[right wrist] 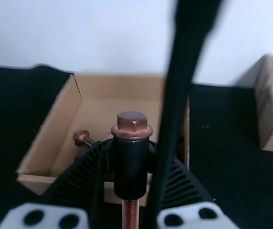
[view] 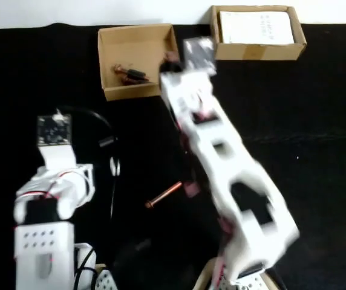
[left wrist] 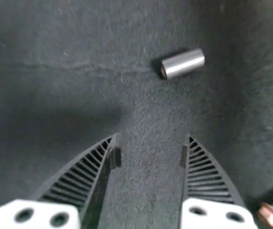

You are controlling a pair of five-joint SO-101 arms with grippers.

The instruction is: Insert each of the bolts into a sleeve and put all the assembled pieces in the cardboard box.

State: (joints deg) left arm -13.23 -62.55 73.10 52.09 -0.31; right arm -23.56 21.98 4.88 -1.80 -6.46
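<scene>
Right wrist view: my right jaws clenched a sleeved bolt [right wrist: 131,157] facing the cardboard box [right wrist: 127,90] for delivery; left wrist view: left jaws gaped toward a sleeve [left wrist: 183,63].

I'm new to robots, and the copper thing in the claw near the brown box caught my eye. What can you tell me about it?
It is a copper-coloured bolt with a flanged hexagonal head, and it looks metallic. It is pushed through a dark cylindrical sleeve, so that its threaded end pokes out of the sleeve's far side. The right gripper is shut on the sleeve, holding the piece close by the open cardboard box.
</scene>
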